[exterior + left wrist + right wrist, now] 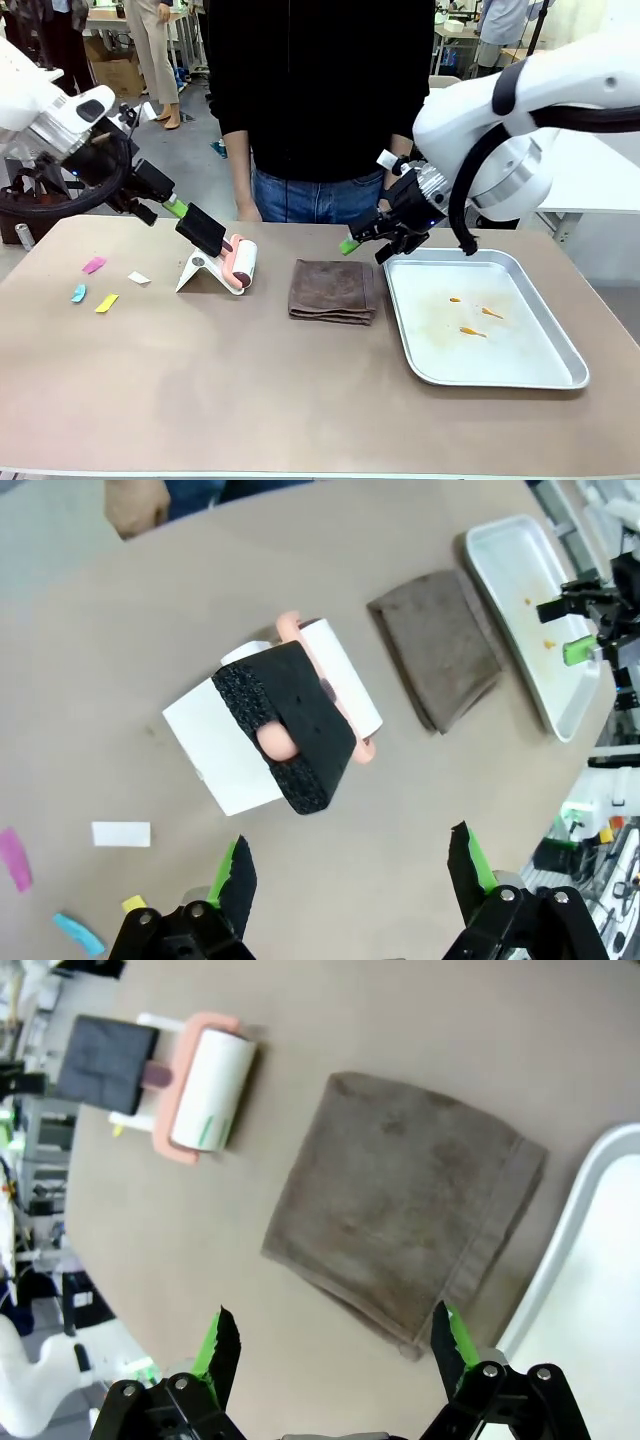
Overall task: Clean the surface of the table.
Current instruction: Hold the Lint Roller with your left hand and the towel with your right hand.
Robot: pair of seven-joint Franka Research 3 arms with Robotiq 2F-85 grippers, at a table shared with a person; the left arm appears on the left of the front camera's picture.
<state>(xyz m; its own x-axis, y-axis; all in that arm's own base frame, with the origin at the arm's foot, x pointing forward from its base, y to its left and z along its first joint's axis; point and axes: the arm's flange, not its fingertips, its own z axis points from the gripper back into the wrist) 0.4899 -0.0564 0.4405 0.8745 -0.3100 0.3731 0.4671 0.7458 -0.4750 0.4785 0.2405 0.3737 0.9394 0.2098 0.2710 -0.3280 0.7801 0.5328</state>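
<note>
Taupe table (300, 400): rigid, smooth, nothing to grip. Tool = lint roller (240, 262), prob. light; take its soft foam handle (290, 725). L gripper (350, 840) above roller, R gripper (331, 1315) over cloth (400, 1210) beside roller; both agape, empty.

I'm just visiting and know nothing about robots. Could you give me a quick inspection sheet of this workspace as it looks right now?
Surface: brown table, matte, no spills seen.
Job's things: lint roller on a white stand; folded brown cloth beside it; metal tray at the right, holding orange crumbs.
Clutter: paper scraps near the left end: pink, white, blue, yellow.
Grippers: left tool open over the roller's black handle, not gripping; right tool open over the cloth.
Cables: black loops on the left arm and right arm.
Surroundings: a person stands at the far edge.
</note>
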